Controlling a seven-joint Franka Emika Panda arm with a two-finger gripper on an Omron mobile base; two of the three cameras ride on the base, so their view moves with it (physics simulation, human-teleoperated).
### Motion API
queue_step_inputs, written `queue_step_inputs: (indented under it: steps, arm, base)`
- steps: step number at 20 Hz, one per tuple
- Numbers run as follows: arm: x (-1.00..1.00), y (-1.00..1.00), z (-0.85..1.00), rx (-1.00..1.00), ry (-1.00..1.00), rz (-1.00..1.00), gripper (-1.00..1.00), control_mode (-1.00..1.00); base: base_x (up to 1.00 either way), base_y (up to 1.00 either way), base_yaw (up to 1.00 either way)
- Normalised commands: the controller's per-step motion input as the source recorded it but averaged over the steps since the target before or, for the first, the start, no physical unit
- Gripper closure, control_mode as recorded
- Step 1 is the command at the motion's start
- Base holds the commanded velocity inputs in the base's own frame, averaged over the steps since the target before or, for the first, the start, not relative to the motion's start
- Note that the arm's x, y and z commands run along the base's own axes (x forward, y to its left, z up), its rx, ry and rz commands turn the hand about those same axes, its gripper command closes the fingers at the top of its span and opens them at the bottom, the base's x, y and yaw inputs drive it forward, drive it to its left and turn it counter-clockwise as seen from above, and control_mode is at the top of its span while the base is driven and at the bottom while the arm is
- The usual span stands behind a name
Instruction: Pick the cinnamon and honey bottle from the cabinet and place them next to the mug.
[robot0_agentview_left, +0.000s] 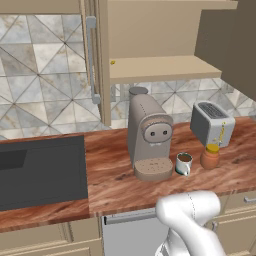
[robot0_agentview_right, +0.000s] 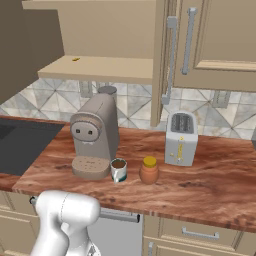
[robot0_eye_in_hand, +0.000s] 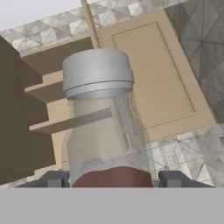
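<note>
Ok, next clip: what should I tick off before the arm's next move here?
1. Cinnamon in the gripper: ok, it sits between the fingertips with its cap away from the hand.
2. Firmness of that grip: cannot tell, the contact points are hidden at the edge of the hand view.
3. Honey next to the mug: ok, upright on the counter, close beside it.
4. Mug upright: ok, it stands by the coffee machine.
5. Room for the cinnamon near the mug: ok, bare counter lies in front of it.
</note>
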Motion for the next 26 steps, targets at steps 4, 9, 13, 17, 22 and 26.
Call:
queue_step_inputs:
  steps: [4,9,13,17,22,26]
  arm:
    - [0.92,0.11,-0.47,0.0,-0.01,0.0,1.0,-1.0]
    - [1.0,0.17,-0.55,0.0,0.0,0.0,1.0,-1.0]
    - [1.0,0.14,-0.54,0.0,0.0,0.0,1.0,-1.0]
    - [1.0,0.14,-0.43,0.0,0.0,0.0,1.0,-1.0]
    - [1.0,0.14,-0.22,0.0,0.0,0.0,1.0,-1.0]
    - [0.97,0.08,-0.13,0.0,0.0,0.0,1.0,-1.0]
  base:
    - [0.0,0.0,0.0]
    - [0.0,0.0,0.0]
    - [0.0,0.0,0.0]
    - [0.0,0.0,0.0]
    - [0.0,0.0,0.0]
    - [0.0,0.0,0.0]
